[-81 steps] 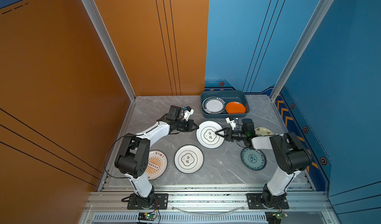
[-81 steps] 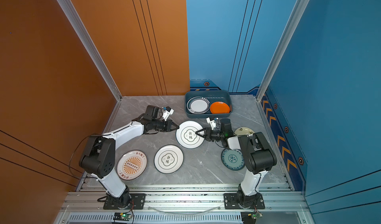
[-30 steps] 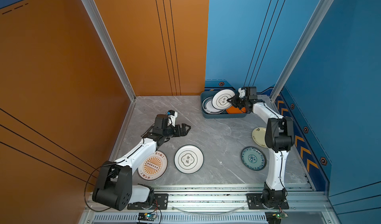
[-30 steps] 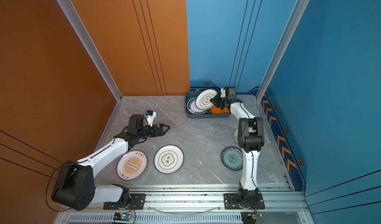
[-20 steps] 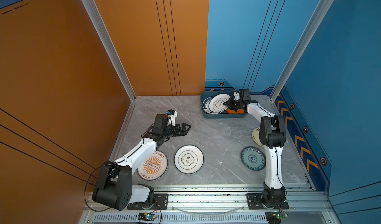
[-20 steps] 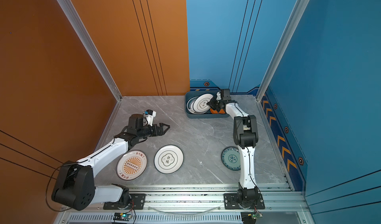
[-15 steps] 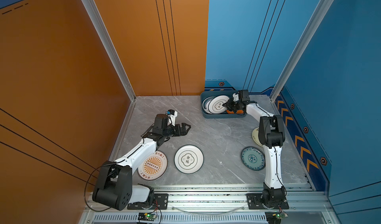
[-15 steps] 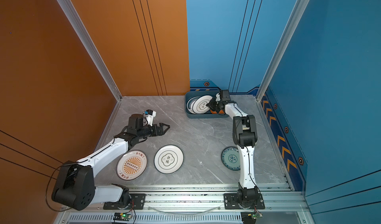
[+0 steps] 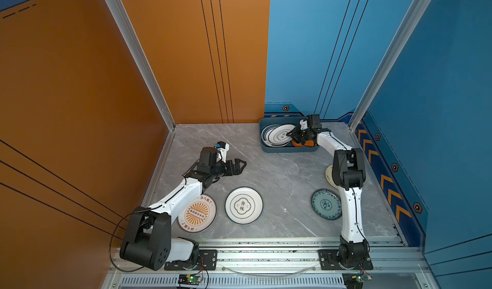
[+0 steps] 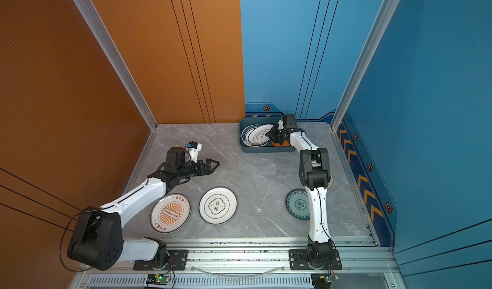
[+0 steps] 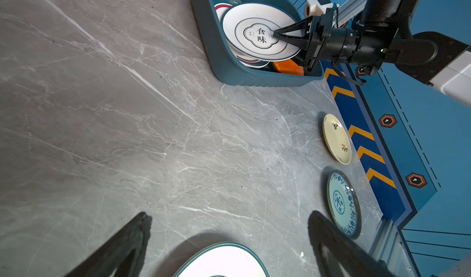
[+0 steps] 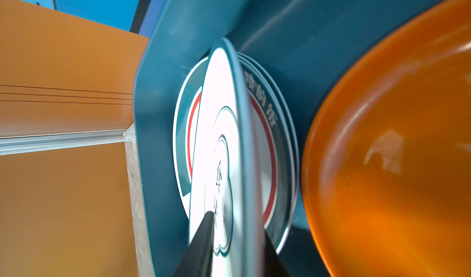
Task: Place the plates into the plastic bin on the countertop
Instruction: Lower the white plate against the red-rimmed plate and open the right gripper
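Note:
The dark teal plastic bin (image 9: 288,149) (image 10: 266,148) stands at the back of the grey countertop (image 9: 279,173). Over it my right gripper (image 9: 288,134) (image 11: 274,36) (image 12: 237,222) straddles a white plate with a green emblem (image 11: 254,36) (image 12: 219,125). That plate leans on a dark-rimmed plate (image 12: 270,135), beside an orange plate (image 12: 395,148). Its rim is blurred between sharp fingers, so the grip is unclear. My left gripper (image 9: 243,164) (image 11: 229,214) hangs open above bare countertop, holding nothing.
Several plates lie on the countertop: a sunburst plate (image 9: 197,213) under my left forearm, a white emblem plate (image 9: 243,205), a teal floral plate (image 9: 326,203) and a cream plate (image 11: 336,138) by the right arm. Aluminium rails edge the slab and walls close three sides.
My right gripper lowered the emblem plate from a steep tilt onto the plates in the bin. The left arm has moved back and opened its gripper.

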Controlling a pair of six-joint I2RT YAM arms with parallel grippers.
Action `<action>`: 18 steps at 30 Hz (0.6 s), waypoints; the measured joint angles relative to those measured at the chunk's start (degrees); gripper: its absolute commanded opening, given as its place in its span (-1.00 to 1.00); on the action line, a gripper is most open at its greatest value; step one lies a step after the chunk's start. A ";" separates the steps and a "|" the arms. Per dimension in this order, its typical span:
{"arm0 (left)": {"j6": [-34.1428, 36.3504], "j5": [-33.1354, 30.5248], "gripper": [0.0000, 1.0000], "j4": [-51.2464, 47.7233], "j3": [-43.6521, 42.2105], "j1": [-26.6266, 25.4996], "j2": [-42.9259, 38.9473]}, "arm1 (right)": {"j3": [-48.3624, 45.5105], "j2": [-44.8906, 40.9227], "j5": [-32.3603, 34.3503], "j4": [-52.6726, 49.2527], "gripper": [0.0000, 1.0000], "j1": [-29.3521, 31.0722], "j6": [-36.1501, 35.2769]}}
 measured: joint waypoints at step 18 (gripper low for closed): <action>0.00 -0.02 0.96 -0.20 0.02 0.00 -0.02 | 1.70 0.31 4.11 -6.19 -0.05 0.04 -4.37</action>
